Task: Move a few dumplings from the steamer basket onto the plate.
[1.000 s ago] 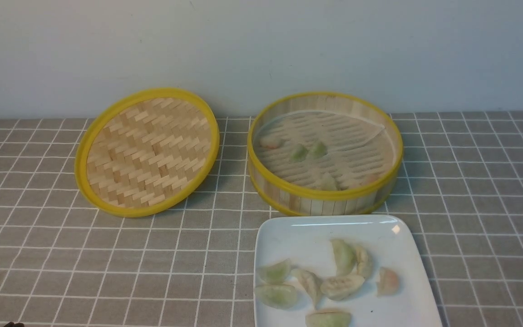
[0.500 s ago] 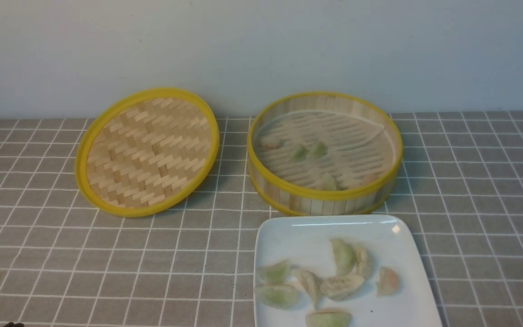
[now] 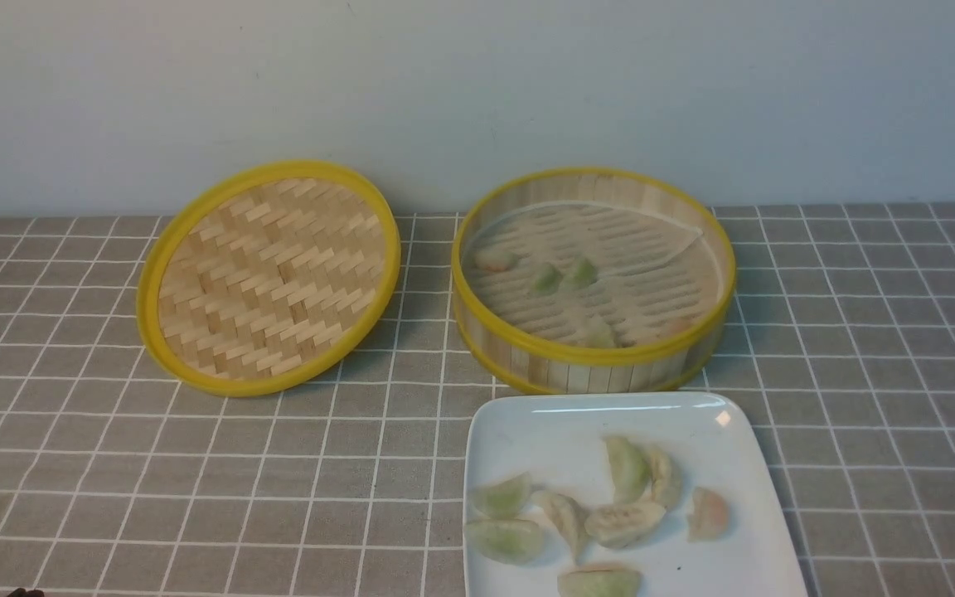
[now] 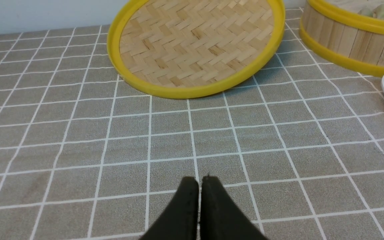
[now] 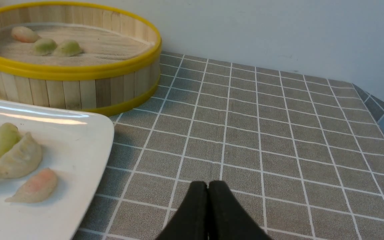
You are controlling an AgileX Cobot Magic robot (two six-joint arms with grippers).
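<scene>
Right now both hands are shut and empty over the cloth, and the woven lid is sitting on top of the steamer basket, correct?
Not quite. The woven lid is off, propped on the cloth beside the steamer basket, which stands open; the front view shows this. The left hand and right hand are indeed shut and empty.

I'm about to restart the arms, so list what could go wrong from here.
1. The dumplings crowd the plate's near half; another drop may land on one.
2. The lid leans tilted beside the steamer basket; a left tool sweep could knock it.
3. The plate sits tight against the basket.
</scene>
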